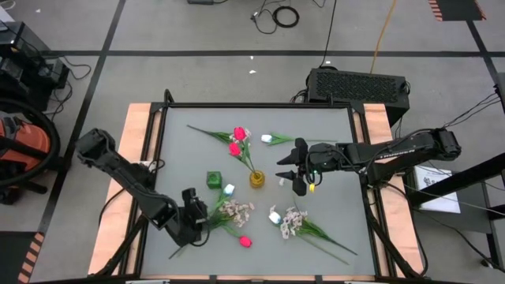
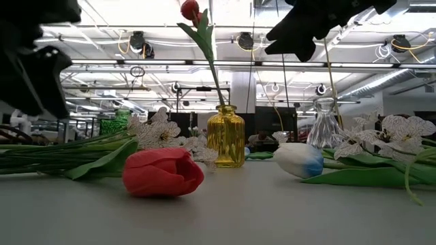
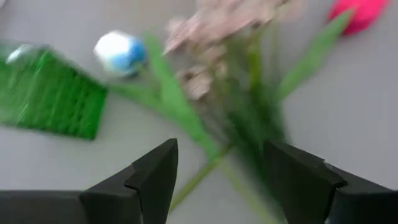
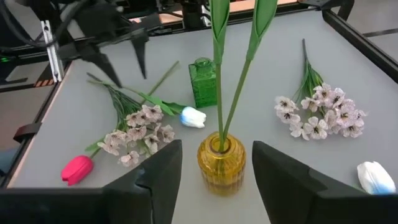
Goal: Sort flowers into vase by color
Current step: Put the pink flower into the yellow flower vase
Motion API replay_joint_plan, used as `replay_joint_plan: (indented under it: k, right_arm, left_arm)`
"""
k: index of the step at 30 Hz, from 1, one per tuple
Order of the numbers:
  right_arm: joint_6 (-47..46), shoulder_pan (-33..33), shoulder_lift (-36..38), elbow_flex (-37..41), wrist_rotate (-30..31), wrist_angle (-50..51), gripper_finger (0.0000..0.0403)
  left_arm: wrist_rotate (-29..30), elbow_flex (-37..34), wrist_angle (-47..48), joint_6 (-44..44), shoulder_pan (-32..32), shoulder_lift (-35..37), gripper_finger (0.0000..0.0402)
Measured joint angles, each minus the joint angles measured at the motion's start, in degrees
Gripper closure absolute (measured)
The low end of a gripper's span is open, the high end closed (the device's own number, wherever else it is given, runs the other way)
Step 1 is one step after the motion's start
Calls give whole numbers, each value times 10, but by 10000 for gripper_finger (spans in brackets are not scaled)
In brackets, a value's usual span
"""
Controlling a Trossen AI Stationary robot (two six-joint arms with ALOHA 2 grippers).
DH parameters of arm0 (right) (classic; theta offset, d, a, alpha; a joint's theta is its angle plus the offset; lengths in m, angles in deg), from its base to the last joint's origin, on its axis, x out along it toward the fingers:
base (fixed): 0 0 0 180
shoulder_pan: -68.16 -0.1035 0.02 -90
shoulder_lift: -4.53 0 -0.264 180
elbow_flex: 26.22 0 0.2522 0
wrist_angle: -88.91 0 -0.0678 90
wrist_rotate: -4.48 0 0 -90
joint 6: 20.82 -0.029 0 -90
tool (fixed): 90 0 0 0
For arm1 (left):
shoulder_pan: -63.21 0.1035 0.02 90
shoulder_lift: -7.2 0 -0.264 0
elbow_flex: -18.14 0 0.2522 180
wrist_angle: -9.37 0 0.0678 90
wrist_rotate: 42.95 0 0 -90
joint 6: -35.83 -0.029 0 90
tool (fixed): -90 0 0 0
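A yellow vase (image 1: pixel 257 179) stands mid-table with two pink-red tulips (image 1: pixel 237 140) in it by their stems. A green vase (image 1: pixel 214 180) stands to its left. Another pink-red tulip (image 1: pixel 245 241), white tulips (image 1: pixel 229 189) (image 1: pixel 274 216) (image 1: pixel 267 139) and three sprays of pale blossoms (image 1: pixel 235 209) (image 1: pixel 293 222) lie flat on the table. My left gripper (image 3: pixel 217 149) is open, tipped down over the green stems (image 3: pixel 205 155) of the near-left spray (image 1: pixel 207 221). My right gripper (image 1: pixel 290 170) is open with nothing between its fingers, just right of the yellow vase (image 4: pixel 221 163).
A clear glass vase (image 2: pixel 325 126) shows behind the white tulip (image 2: pixel 298 160) in the low view. The table has a raised dark rim (image 1: pixel 260 106). Bare tabletop lies along the far left and the near edge.
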Motion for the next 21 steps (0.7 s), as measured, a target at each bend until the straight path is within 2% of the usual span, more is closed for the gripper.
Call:
replay_joint_plan:
  k: [7,10,12,14,21]
  right_arm:
    - [-8,0,3,0,-2,5,216]
    - [-50,-7,14,0,-4,14,216]
    - [-67,-16,29,0,-28,27,216]
    - [-80,-27,46,0,-46,37,216]
    - [-97,-69,93,0,-44,51,216]
  left_arm:
    - [4,-38,-3,9,9,0,158]
    - [-9,-49,-21,23,10,0,158]
    - [-20,-50,-21,22,9,-6,158]
    - [-25,-50,-19,10,9,-13,158]
    - [-58,-49,-39,-65,10,-67,158]
